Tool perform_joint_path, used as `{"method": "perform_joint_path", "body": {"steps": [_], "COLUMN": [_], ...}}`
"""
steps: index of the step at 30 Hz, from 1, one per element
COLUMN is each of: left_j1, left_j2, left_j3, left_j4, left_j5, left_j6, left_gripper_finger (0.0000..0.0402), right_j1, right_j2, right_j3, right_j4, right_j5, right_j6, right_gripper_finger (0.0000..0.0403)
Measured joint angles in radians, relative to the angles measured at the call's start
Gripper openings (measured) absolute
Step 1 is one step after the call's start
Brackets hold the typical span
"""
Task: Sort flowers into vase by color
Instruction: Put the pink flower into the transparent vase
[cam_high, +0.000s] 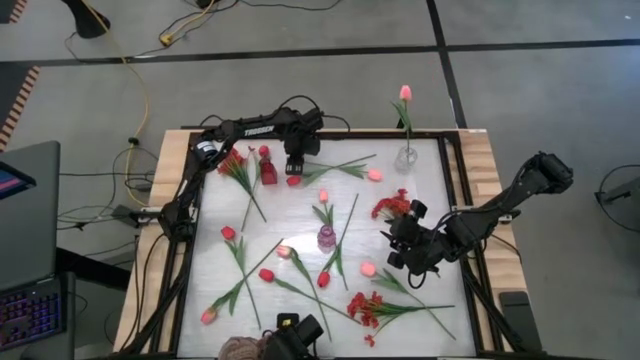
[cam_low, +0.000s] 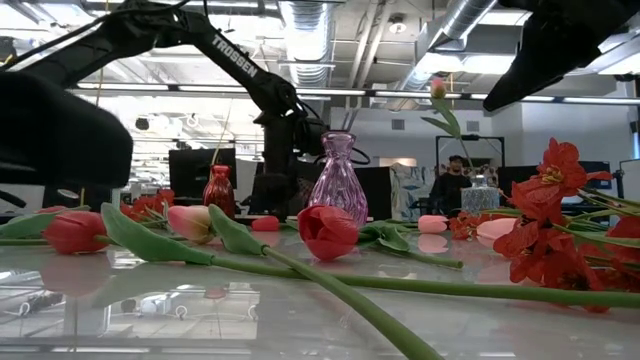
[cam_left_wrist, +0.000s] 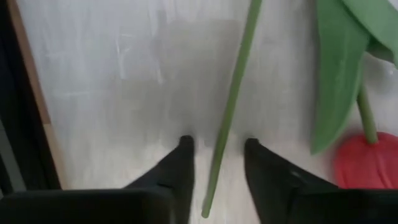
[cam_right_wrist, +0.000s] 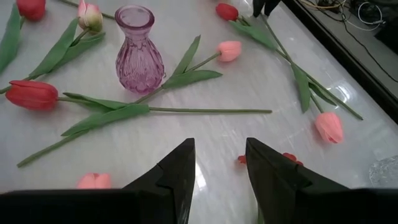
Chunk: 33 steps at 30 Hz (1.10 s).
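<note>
The left tool (cam_left_wrist: 214, 165) is down at the far side of the table (cam_high: 300, 215), its 2 fingers either side of a red tulip's stem (cam_left_wrist: 233, 99), not yet clenched. The right tool (cam_right_wrist: 219, 165) hovers released to the right of the purple vase (cam_right_wrist: 139, 48); flowers lie scattered.

Red tulips (cam_right_wrist: 32, 93), pink tulips (cam_right_wrist: 229, 50) (green stems), purple vase (cam_right_wrist: 139, 51), white table (cam_right_wrist: 261, 87).
</note>
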<state>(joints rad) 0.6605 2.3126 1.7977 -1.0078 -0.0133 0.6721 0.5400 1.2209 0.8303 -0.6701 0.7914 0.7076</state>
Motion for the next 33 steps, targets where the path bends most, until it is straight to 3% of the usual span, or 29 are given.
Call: {"method": "perform_joint_path", "body": {"steps": [6,15,26,33], "left_j1": [0.002,0.0,-0.04,-0.085], "left_j2": [0.005,-0.132,-0.356,-0.509], "left_j3": [0.037,0.033,0.021,-0.105], "left_j4": [-0.04,-0.149,-0.13,-0.15], "left_j5": [0.001,0.118,0.439,0.459], "left_j6": [-0.027,-0.049,-0.054,-0.055], "left_gripper_finger": [0.0008,0.0,0.0,0.0], "right_j1": [0.0,0.001,-0.105,-0.145], "right_j2": [0.0,-0.011,-0.018,-0.018], "right_j3": [0.0,0.001,0.001,0.001], "right_j4": [0.03,0.027,0.112,0.269], "right_j5": [-0.002,-0.007,-0.003,-0.025], "right_j6": [0.003,0.06,0.074,-0.049], "right_gripper_finger": [0.0168,0.0168,0.0168,0.0168]}}
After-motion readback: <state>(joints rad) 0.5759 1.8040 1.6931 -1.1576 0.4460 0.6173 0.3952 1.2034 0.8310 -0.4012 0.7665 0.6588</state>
